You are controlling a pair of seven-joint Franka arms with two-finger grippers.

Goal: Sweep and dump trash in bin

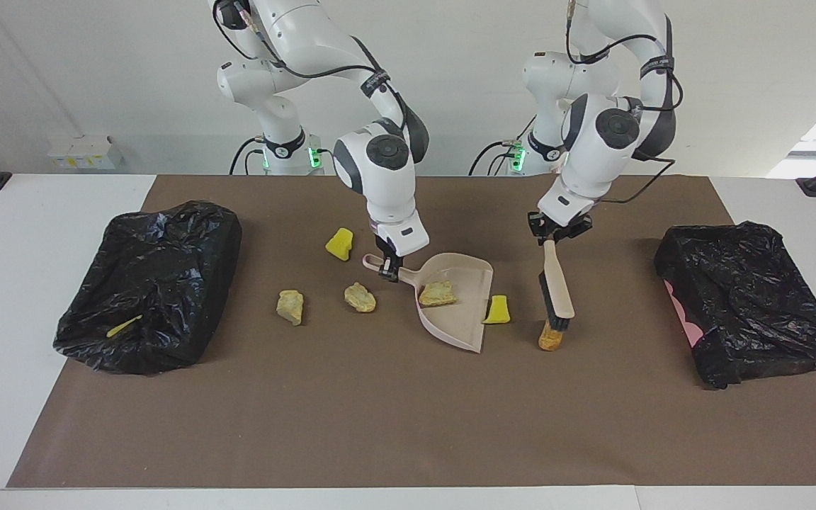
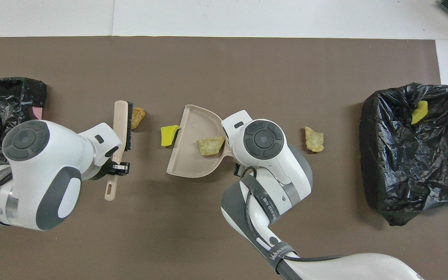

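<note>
My right gripper (image 1: 388,268) is shut on the handle of the beige dustpan (image 1: 461,326), which rests on the mat with one pale beige chunk (image 1: 438,292) of trash in it. A yellow sponge bit (image 1: 499,310) lies on the mat just outside the pan's open edge. My left gripper (image 1: 555,235) is shut on the brush (image 1: 557,287) handle. The bristles are held above the orange-brown piece (image 1: 551,338). Two beige chunks (image 1: 290,306) (image 1: 360,297) and another yellow sponge bit (image 1: 339,243) lie toward the right arm's end. From overhead, the brush (image 2: 121,120) partly covers the orange-brown piece (image 2: 137,116).
A black-bagged bin (image 1: 153,283) at the right arm's end holds a yellow scrap (image 1: 125,326). A second black-bagged bin (image 1: 748,297) sits at the left arm's end. A brown mat (image 1: 380,411) covers the table.
</note>
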